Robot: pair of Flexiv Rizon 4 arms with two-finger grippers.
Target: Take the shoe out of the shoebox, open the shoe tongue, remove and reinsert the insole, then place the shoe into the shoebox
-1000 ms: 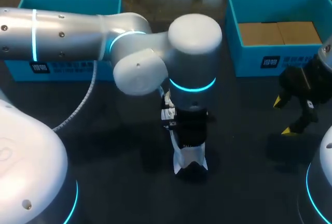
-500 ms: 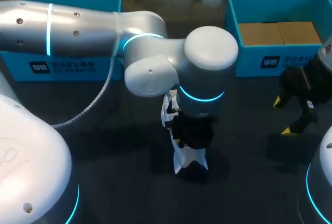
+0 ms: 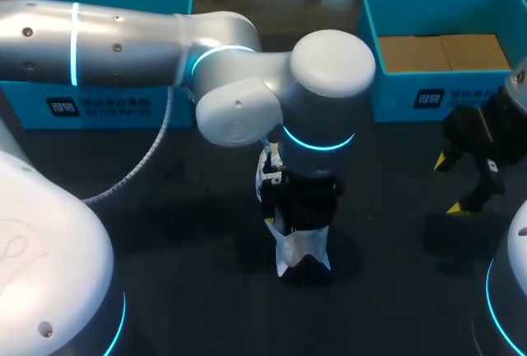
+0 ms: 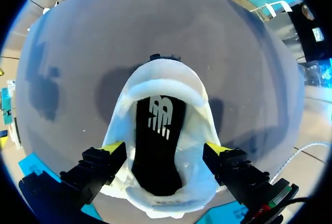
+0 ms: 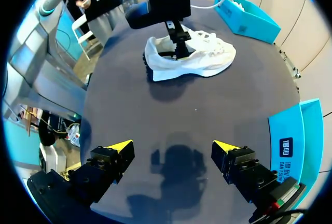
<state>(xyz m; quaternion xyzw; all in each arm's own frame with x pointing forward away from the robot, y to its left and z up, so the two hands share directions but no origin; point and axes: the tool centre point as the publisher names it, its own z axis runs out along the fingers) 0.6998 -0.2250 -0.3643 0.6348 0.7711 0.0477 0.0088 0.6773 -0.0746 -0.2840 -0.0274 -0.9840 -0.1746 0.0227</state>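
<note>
Our left claw (image 4: 165, 149) hangs over the mouth of the white sports shoe (image 4: 166, 79), its fingers spread wide with one yellow tip at each side of the collar. We cannot tell whether either tip presses the fabric, so we treat it as holding nothing. Straight under it and between the fingers lies the flat black insole (image 4: 155, 151) with its white logo, seated in the shoe. Ahead of the fingertips the heel cup curves round. The shoe stands upright on the dark grey bench (image 5: 207, 105), out of any box.

We judge the insole step to be in hand. From here we cannot say whether the insole waits to be drawn out or is already reseated. If it waits, the next move calls for narrowing the fingers, dipping them inside the collar and pinching the insole's edge without catching the lining.

Our right claw (image 5: 171, 147) hovers well apart from the shoe, fingers wide and empty over bare bench, free to steady the shoe.

Farther off, just beyond the right claw, stands a teal open-topped shoebox (image 3: 428, 92) lined with tan card. A second teal shoebox (image 3: 99, 105) sits beyond the left arm, well apart from both claws.
</note>
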